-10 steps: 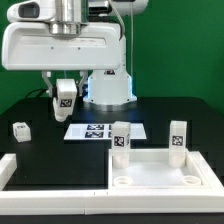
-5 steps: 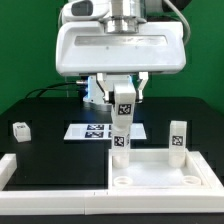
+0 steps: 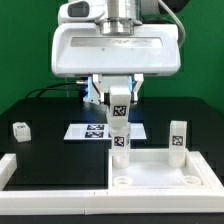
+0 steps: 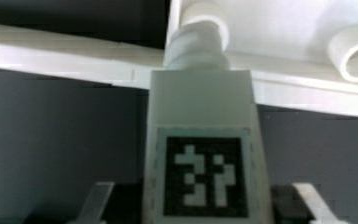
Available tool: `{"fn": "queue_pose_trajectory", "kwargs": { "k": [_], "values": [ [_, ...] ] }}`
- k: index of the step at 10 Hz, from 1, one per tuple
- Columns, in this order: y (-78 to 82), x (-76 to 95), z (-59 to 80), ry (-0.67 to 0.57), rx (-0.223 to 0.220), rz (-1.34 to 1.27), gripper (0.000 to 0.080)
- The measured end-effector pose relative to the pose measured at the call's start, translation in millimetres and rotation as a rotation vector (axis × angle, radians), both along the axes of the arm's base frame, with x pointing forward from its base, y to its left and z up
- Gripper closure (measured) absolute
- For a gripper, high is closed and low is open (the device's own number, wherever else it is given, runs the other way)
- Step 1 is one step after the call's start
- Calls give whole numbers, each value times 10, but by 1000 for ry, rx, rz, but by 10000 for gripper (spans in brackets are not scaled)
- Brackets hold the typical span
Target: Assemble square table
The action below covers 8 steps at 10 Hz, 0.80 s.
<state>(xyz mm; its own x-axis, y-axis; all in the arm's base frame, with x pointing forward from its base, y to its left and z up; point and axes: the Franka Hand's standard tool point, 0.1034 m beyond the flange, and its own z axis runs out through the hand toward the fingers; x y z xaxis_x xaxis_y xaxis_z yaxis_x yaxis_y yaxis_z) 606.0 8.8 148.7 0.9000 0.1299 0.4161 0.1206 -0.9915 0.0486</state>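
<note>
The end effector (image 3: 119, 98) is clamped on 1 upright white held leg (image 3: 119, 110), which appears just above a standing leg (image 3: 120, 140) at the square top's (image 3: 160, 172) rear corner. Both legs bear black-white pattern tags; their codes cannot be read.

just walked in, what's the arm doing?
The gripper is shut on a leg, holding it upright by the top. Two more already stand at its far corners: the left leg and the right leg, sides as in the exterior view. A fourth leg sits loose on the table.
</note>
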Motion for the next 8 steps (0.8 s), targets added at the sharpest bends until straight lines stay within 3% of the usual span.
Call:
{"fn": "queue_pose_trajectory", "kwargs": {
  "k": [2, 4, 5, 8],
  "values": [
    [534, 109, -172, -58, 56, -49, 509],
    [839, 377, -128, -93, 114, -110, 509],
    [834, 491, -19, -97, 123, -116, 509],
    [821, 486, -35, -100, 121, -117, 509]
  ]
}}
